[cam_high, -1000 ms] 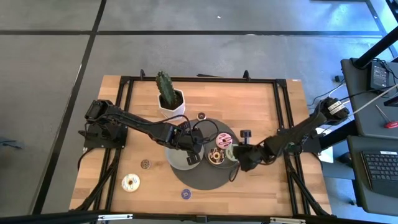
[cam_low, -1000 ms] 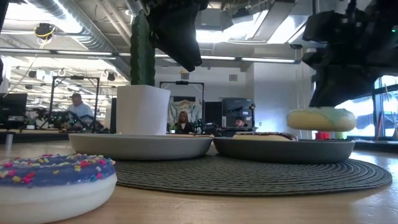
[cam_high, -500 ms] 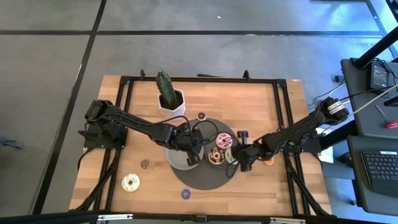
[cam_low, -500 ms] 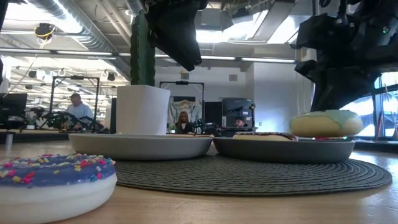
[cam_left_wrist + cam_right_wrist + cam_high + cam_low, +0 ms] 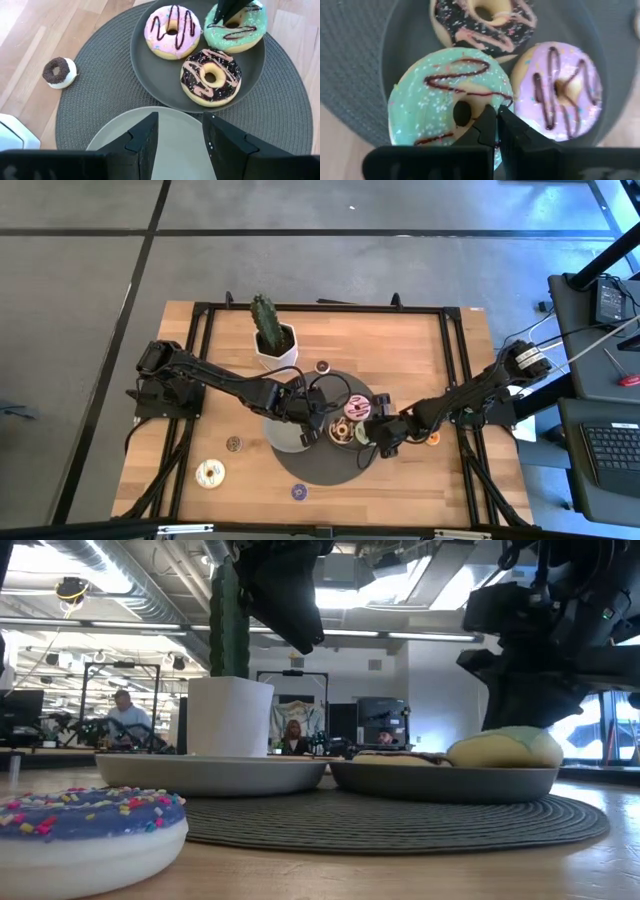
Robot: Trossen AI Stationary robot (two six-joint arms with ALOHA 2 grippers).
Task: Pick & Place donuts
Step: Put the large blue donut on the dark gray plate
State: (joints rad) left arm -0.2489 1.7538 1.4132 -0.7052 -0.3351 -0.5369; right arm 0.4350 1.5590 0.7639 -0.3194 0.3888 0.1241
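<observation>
The right claw point(image 5: 495, 117) sits at the centre of the high view, directly over the dark plate point(image 5: 150, 75). Its fingers are closed on the green donut point(image 5: 450, 105) at the ring's hole; the ring is clamped between them.

The dark plate holds three donuts: the green donut, a pink donut point(image 5: 172, 31) with dark stripes, and a brown donut point(image 5: 211, 77) with pink drizzle. In the left wrist view the green donut lies at the upper right of the plate, just beside the pink one, with the brown one below them.

The left claw point(image 5: 180, 135) hangs above the light grey plate point(image 5: 172, 150), left of centre in the high view. Its fingers stand apart and hold nothing.

Both plates rest on a round dark mat point(image 5: 330, 465). On the bare worktop point(image 5: 420, 350) lie a small brown donut point(image 5: 59, 72), a white donut point(image 5: 209, 472), a purple donut point(image 5: 90, 815) and an orange donut point(image 5: 432, 438). A potted cactus point(image 5: 268, 328) stands at the upper left.
</observation>
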